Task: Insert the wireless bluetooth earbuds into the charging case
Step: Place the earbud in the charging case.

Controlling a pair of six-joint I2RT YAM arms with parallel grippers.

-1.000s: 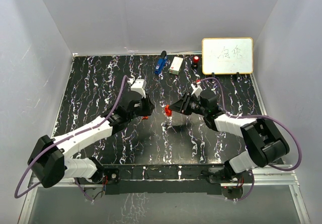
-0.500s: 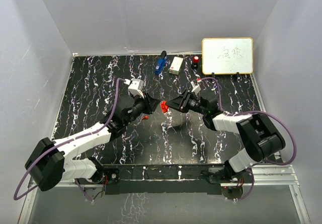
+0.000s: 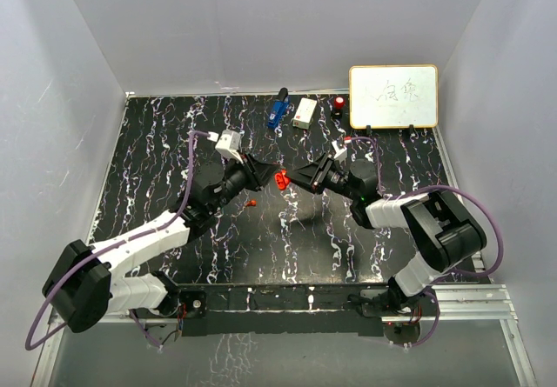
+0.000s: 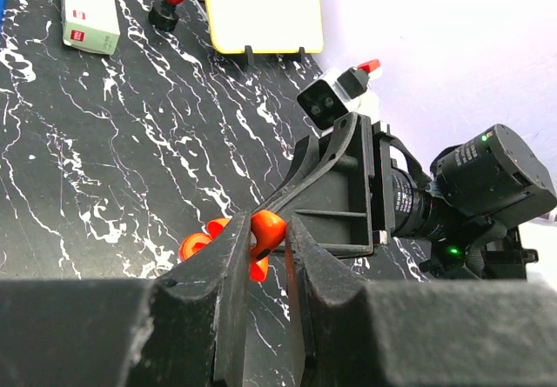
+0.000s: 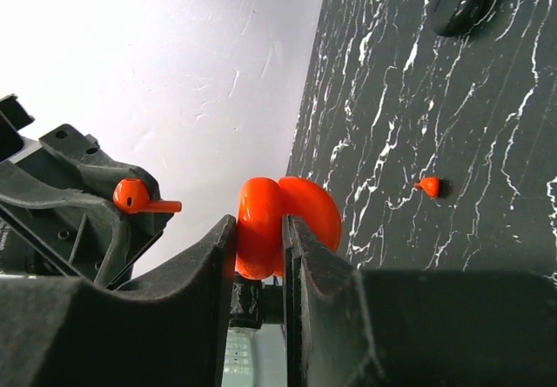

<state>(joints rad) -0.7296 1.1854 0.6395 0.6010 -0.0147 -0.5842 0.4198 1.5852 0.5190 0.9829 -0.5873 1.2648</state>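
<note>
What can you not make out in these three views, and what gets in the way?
Right wrist view: the inside of the red charging case, covered by the fingers of the right hand.
Top view: the held earbud, too small and lost against the left hand.
Right wrist view: the black disc, cut off by the top edge.
Top view: the shape of the loose earbud, too small.

Red case (image 5: 306,216) in right hand (image 5: 259,235)
</note>
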